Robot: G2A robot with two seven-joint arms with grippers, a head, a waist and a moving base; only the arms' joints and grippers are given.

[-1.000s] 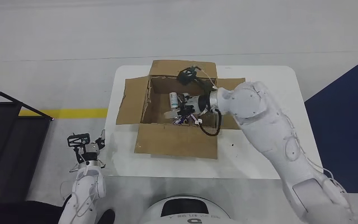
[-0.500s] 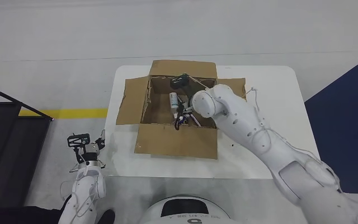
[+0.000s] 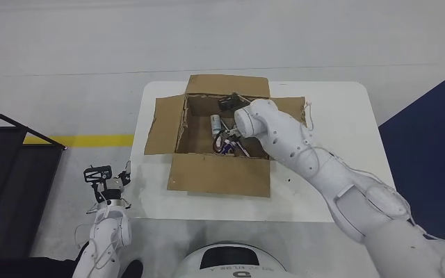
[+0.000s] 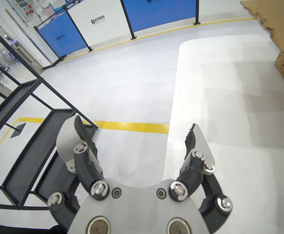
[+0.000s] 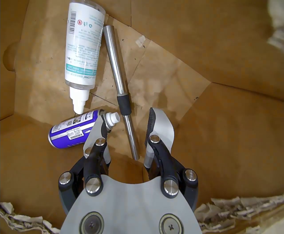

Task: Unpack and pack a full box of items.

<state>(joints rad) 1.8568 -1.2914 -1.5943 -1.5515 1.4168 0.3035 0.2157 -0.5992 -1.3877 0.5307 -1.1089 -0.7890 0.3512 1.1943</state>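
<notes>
Left wrist view
Left claw: spread wide, nothing between its two ribbed fingers; hung over the floor just beside the edge of the surface.
Floor: crossed by two yellow lines; carried one black rack on the far side of the claw from the surface.
Backdrop: two blue panels with one white panel between them.
Box: one torn flap corner seen, well apart from the claw.

Right wrist view
Right claw: spread, pinching nothing; hung low inside the box, close over its floor.
Items counted on the box floor: three.
White bottle: one, lay on its side, cap tip just beside the can.
Blue spray can: one, lay on its side, nozzle end partly hidden behind one finger.
Metal rod: one, with one black band; lay alongside the bottle, one end between the spread fingers; contact with them could not be told.

Top view
Box: one, stood on the surface with four flaps folded outward.
Right arm: reached over the box's right flap, with the wrist down inside.
Left claw: stayed off the left of the surface, well apart from the box.
</notes>
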